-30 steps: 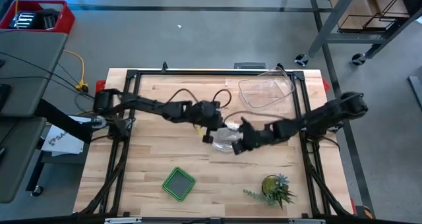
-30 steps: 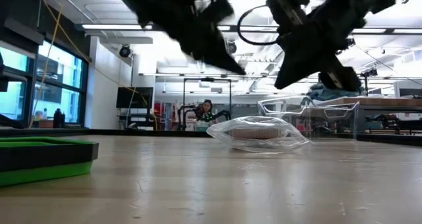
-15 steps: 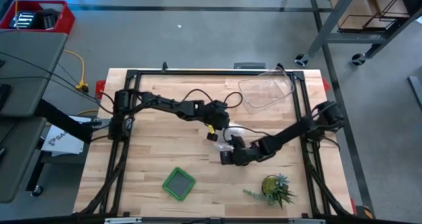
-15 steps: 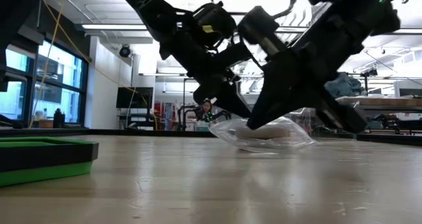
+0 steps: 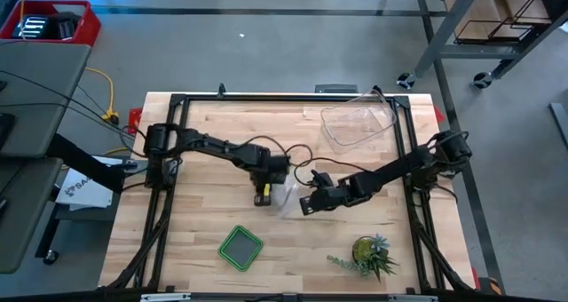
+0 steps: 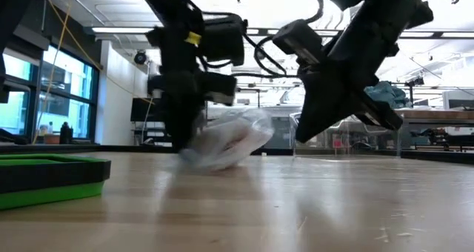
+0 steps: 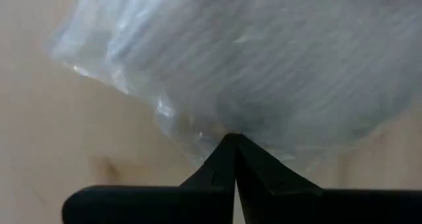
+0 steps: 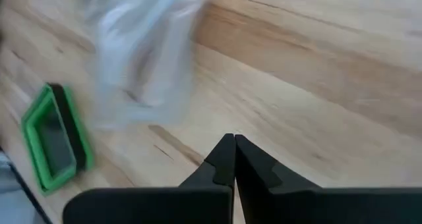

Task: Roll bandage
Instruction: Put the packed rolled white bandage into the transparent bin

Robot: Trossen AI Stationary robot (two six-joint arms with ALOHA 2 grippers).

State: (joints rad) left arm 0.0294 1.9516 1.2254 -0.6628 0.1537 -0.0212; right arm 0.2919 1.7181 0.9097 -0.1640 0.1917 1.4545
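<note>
A crinkly clear plastic bag lies mid-table with a pale shape inside. I cannot make out the bandage itself. My left gripper stands at the bag's left end, shut and pressed against the plastic; the bag fills the left wrist view. My right gripper is shut and empty just to the bag's right, a little above the table. The bag is blurred in the right wrist view. My left gripper presses on the bag's crumpled edge with its two shut fingertips, coming from above and pointing down. The bag's lower left part rests on the table. The rest tilts up toward the table's right side.
A clear rectangular tub stands at the far right and shows behind the right gripper in the low view. A green tray lies near the front edge. A small plant is at the front right. There is bare wood to the left.
My left gripper has come down, already shut, onto the bag and moved toward the table's left and near edges, dragging the bag with it and tipping its right end up. My right gripper swung down beside the bag, which has now been drawn away from it.
</note>
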